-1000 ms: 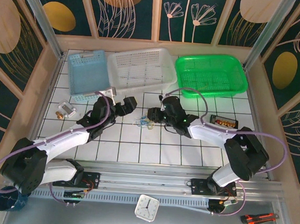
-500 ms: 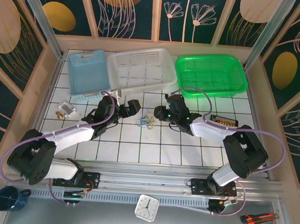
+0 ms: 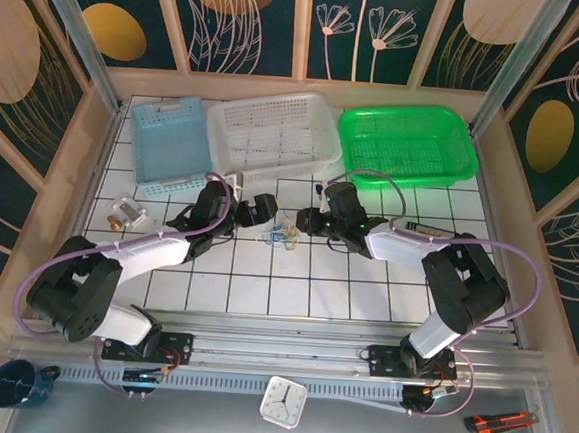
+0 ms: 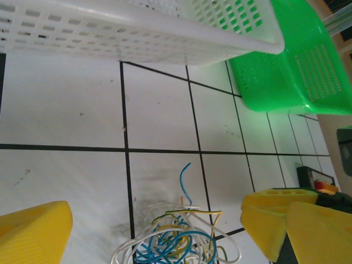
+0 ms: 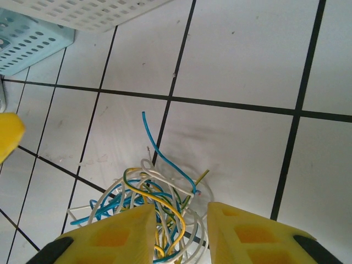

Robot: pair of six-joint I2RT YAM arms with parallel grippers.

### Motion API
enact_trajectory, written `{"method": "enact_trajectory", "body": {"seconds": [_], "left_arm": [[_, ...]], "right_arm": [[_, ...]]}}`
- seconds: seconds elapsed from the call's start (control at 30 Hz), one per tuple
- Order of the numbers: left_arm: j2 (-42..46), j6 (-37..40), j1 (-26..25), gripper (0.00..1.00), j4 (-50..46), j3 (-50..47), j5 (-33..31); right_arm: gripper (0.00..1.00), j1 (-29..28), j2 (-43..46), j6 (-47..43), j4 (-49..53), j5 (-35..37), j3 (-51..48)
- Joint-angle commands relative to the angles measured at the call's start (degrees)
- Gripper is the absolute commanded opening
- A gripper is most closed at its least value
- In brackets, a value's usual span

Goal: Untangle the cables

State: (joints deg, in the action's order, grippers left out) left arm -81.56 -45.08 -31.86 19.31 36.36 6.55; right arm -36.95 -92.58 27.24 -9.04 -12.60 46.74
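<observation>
Right now the cables [image 3: 282,235] lie as one curly clump of blue, white and yellowish strands on the white tiled bench [image 3: 264,285]. They sit between the two arms, in front of the white basket [image 3: 276,130]. The left end effector [image 3: 260,210] stands wide, with its yellow fingers [image 4: 33,234] on either side of the clump and apart from it. The right end effector [image 3: 307,221] is narrow, with a plain gap between its fingers [image 5: 110,239]. Several strands run into that gap. One blue end sticks out toward the basket.
</observation>
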Motion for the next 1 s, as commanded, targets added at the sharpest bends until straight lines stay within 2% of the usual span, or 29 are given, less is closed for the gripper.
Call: {"method": "enact_trajectory", "body": {"seconds": [0.0,0.2,0.47,0.63,0.97], "left_arm": [[-0.72,1.24,0.13,0.99,-0.94,1.63,0.59],[0.18,0.91,0.13,0.99,-1.3,1.35,-1.57],[2.65,0.14,0.13,0.99,-1.44,0.29,-4.82],[3.65,-0.36,0.17,0.99,-0.88,-0.23,-5.23],[3.93,-0.59,0.14,0.99,-0.52,-0.61,-4.79]], "right_arm": [[0.32,0.49,-2.56,-1.51,-1.64,-1.72,3.59],[0.41,0.58,-7.8,-3.89,0.62,-1.35,10.05],[0.47,0.41,-13.29,-5.56,3.06,-1.64,16.12],[0.45,0.41,-15.63,-5.65,3.66,-1.73,17.65],[0.34,-0.04,-18.12,-5.55,4.32,-2.34,19.79]]}}
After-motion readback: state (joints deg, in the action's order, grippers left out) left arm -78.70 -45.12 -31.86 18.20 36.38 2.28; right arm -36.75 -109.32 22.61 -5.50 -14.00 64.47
